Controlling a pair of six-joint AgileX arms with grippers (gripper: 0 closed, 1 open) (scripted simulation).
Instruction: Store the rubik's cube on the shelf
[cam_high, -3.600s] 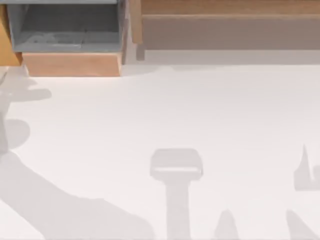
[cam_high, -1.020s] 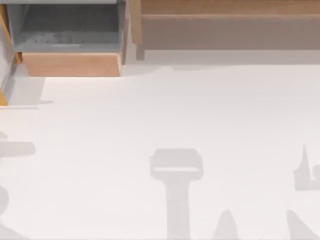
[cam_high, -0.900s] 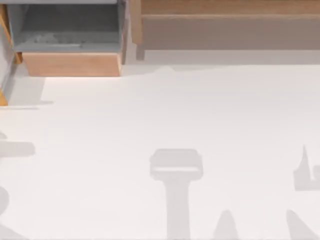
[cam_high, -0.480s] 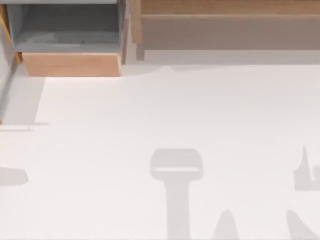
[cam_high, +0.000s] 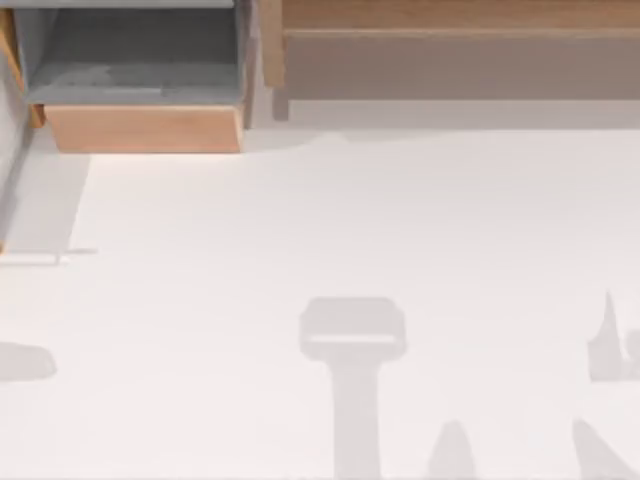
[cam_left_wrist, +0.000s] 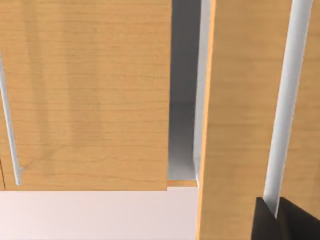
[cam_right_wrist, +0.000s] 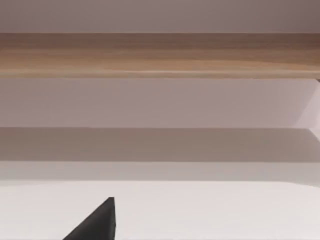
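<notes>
The rubik's cube is out of view. The shelf (cam_high: 450, 15) runs along the table's back right, a light-wood ledge over a grey-brown front panel, with a wooden post (cam_high: 270, 45) at its left end. In the right wrist view the shelf (cam_right_wrist: 160, 55) lies straight ahead, and a black part of my right gripper (cam_right_wrist: 97, 225) pokes in, low over the white table. My left gripper (cam_left_wrist: 274, 222) is shut around a silver bar handle (cam_left_wrist: 287, 100) on a wooden door (cam_left_wrist: 240, 100).
A grey-lined wooden drawer unit (cam_high: 140, 128) stands at the back left of the table. In the left wrist view a second wooden door (cam_left_wrist: 85, 90) with its own handle (cam_left_wrist: 10, 130) sits beside a gap onto a grey interior (cam_left_wrist: 182, 125). Arm shadows fall on the table's front.
The wooden edge at the top view's left has slid toward the front and almost out of the picture. The left arm's shadow has drawn off to the front left. The right arm's shadows are unchanged.
</notes>
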